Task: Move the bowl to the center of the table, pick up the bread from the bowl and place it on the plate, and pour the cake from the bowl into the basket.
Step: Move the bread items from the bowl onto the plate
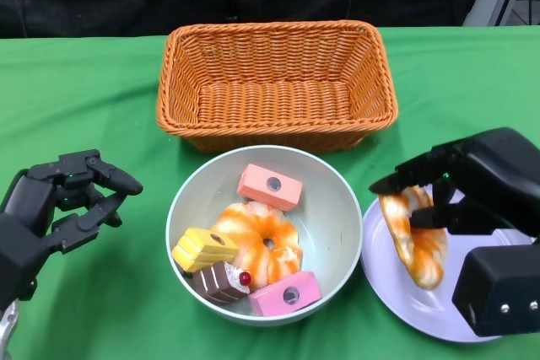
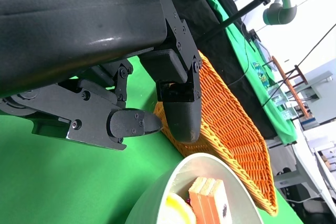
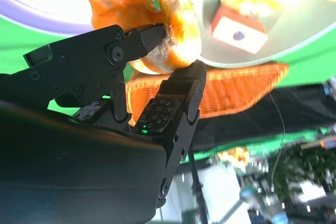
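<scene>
Right hand (image 1: pixel 439 196) pinches the bread (image 1: pixel 415 240) — glossy orange-white twisted ring — over the plate (image 1: pixel 396 292). Left hand (image 1: pixel 72 200) holds nothing, fingers apart, beside the bowl (image 1: pixel 337 200) — no readable writing.

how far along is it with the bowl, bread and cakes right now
Done: the bowl sits mid-table in front of the basket. In hand: the right hand holds one bread piece just over the plate, not released. The left hand holds nothing. Left: a second bread ring and the cakes remain in the bowl; the basket holds nothing yet.
</scene>
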`<action>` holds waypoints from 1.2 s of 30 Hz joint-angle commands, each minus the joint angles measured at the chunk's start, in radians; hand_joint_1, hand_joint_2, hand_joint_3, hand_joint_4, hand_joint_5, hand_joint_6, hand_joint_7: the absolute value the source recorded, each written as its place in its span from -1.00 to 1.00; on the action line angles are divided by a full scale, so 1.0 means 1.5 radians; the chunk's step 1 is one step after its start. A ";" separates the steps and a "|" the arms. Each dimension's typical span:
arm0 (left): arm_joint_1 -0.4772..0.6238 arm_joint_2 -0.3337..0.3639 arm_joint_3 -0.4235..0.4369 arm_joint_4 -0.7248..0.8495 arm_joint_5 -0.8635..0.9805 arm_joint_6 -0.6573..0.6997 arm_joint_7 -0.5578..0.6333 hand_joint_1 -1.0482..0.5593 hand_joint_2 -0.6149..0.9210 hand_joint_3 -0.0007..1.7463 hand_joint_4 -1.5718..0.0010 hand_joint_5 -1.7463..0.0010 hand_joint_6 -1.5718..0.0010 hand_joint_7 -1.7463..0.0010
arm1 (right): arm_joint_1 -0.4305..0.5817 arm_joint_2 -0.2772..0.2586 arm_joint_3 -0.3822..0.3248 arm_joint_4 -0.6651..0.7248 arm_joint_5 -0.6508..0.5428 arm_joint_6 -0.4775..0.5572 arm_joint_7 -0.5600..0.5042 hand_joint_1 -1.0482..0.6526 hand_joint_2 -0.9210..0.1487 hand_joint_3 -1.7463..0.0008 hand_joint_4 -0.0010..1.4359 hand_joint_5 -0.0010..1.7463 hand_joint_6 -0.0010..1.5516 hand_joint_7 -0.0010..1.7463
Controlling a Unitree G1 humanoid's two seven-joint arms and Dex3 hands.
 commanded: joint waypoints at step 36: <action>0.016 -0.013 0.007 -0.010 0.004 -0.046 0.079 0.22 1.00 -0.58 -0.04 -0.53 -0.14 -0.03 | -0.121 0.005 0.161 0.232 -0.090 0.069 0.040 0.04 -0.90 1.00 -0.39 0.40 -0.39 -1.00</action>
